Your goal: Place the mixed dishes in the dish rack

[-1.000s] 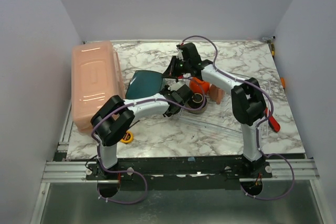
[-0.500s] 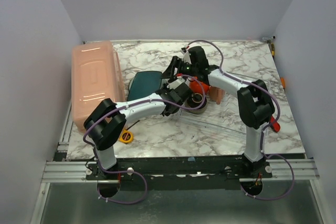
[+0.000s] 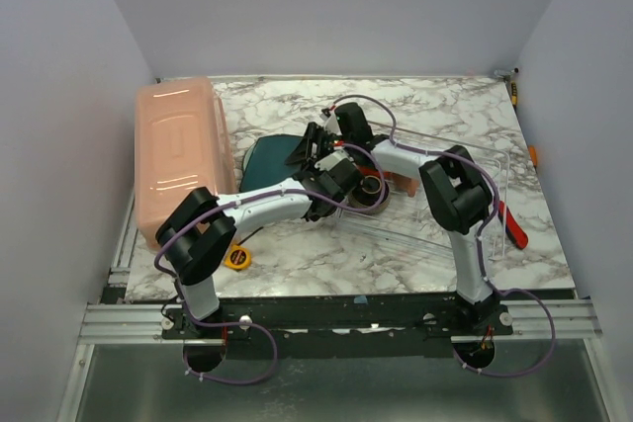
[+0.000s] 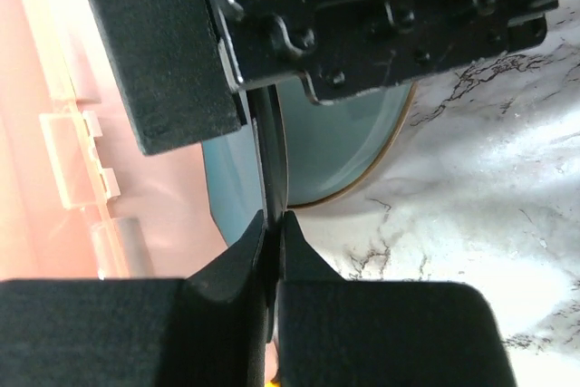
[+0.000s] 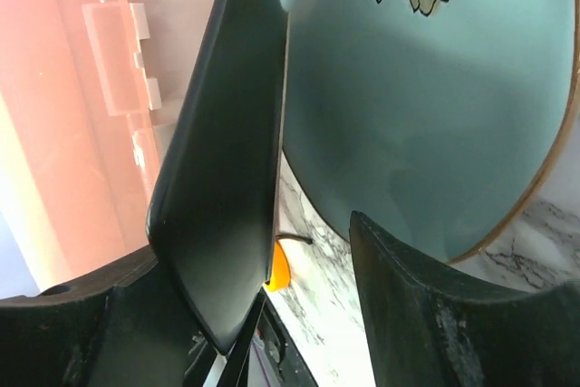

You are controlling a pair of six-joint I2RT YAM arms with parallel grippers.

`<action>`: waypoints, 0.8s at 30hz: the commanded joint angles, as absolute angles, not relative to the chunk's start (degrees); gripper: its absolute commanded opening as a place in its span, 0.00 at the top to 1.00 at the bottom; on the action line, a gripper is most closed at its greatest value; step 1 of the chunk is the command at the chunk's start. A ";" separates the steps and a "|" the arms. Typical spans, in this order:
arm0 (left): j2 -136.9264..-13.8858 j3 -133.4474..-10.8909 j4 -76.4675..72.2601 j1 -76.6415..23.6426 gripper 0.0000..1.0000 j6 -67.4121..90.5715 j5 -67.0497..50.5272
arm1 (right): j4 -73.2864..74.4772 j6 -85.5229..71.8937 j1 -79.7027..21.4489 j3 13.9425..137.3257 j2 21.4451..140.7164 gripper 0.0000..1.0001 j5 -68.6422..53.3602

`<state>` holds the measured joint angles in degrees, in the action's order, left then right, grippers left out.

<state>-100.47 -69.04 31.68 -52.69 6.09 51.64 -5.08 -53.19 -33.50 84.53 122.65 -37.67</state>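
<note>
The teal plate (image 3: 269,160) lies left of the dish rack (image 3: 465,207), a clear tray with a wire grid. My left gripper (image 3: 322,175) is shut on the plate's near right rim; in the left wrist view the thin rim (image 4: 272,156) runs edge-on into the closed jaws (image 4: 274,220). My right gripper (image 3: 315,141) hangs open over the plate's far right edge, its fingers (image 5: 227,178) on either side of the flowered teal face (image 5: 426,106). In the rack stand the dark brown bowl (image 3: 372,191) and the pinkish-tan mug (image 3: 404,183). My right arm hides the orange bowl.
The long salmon-pink tub (image 3: 178,160) stands close on the plate's left. A yellow tape measure (image 3: 237,258) lies near the front edge by the left arm. A red-handled tool (image 3: 510,224) lies right of the rack.
My right gripper has moved a little further over the plate and its jaws have opened. The left gripper keeps its hold on the plate, which lies about as tilted as before.
</note>
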 commanded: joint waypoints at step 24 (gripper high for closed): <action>-77.98 -76.81 41.80 -54.93 0.37 9.69 43.07 | 2.26 -39.24 -35.68 88.18 113.00 1.00 -25.62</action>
